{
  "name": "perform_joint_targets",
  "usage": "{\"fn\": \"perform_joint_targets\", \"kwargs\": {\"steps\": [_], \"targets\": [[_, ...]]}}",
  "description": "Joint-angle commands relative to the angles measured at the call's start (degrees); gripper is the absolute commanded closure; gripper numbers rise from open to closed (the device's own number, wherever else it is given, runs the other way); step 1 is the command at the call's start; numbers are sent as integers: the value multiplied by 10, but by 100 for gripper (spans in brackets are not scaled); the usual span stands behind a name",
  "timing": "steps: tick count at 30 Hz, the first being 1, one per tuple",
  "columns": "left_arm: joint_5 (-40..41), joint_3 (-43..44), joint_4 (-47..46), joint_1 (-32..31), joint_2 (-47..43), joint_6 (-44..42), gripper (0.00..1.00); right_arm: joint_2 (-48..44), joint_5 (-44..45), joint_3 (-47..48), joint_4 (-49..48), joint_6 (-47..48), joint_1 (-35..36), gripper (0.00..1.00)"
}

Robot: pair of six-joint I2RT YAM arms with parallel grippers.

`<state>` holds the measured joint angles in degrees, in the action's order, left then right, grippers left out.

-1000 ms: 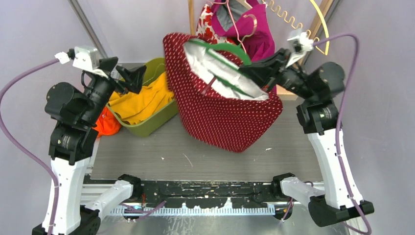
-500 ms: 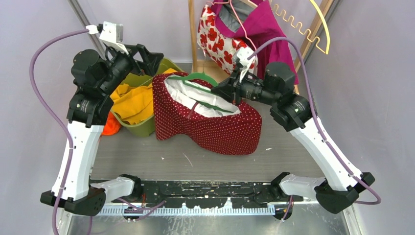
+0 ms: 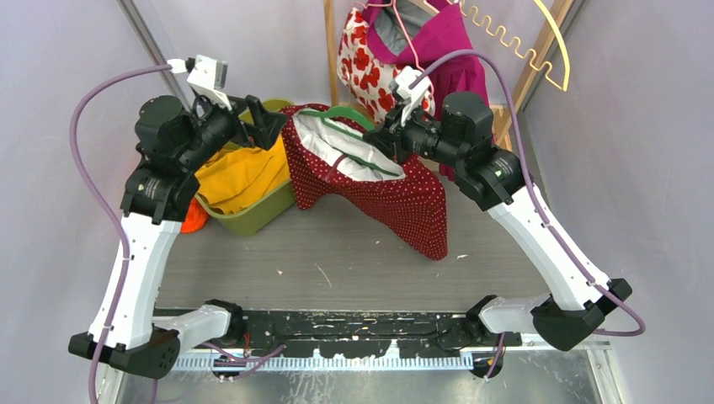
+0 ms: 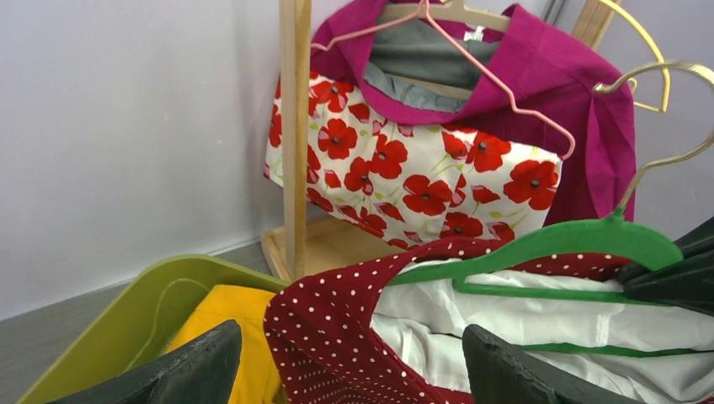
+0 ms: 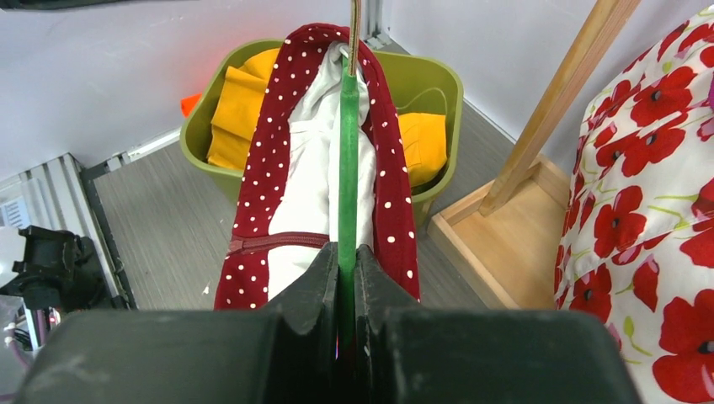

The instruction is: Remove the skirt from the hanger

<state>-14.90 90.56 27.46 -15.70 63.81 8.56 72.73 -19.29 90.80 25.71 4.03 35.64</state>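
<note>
Skirt [image 3: 404,206], red polka-dot with white lining, hung on the green hanger [image 5: 348,168], its lower part hanging above the surface [image 3: 337,261]. Judged soft, light and limp; best taken at the waistband edge. Right claw [image 5: 345,269] clamped on the hanger bar. Left claw [image 4: 354,362] wide open, empty, near the waistband.
</note>
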Motion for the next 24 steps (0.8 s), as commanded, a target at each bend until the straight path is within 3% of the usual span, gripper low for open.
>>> {"fn": "perform_joint_targets", "kwargs": {"steps": [1,13,22,24], "targets": [[-30,-8,-32,-3,19,-2,1,-7,1,53,-59,6,5,100],[-30,-13,-28,-15,48,-13,1,0,-6,68,-52,9,6,100],[-11,17,-33,-25,104,-22,12,-9,-9,67,-45,13,7,100],[-9,19,-33,-30,116,-26,20,-11,-8,68,-39,16,7,100]]}}
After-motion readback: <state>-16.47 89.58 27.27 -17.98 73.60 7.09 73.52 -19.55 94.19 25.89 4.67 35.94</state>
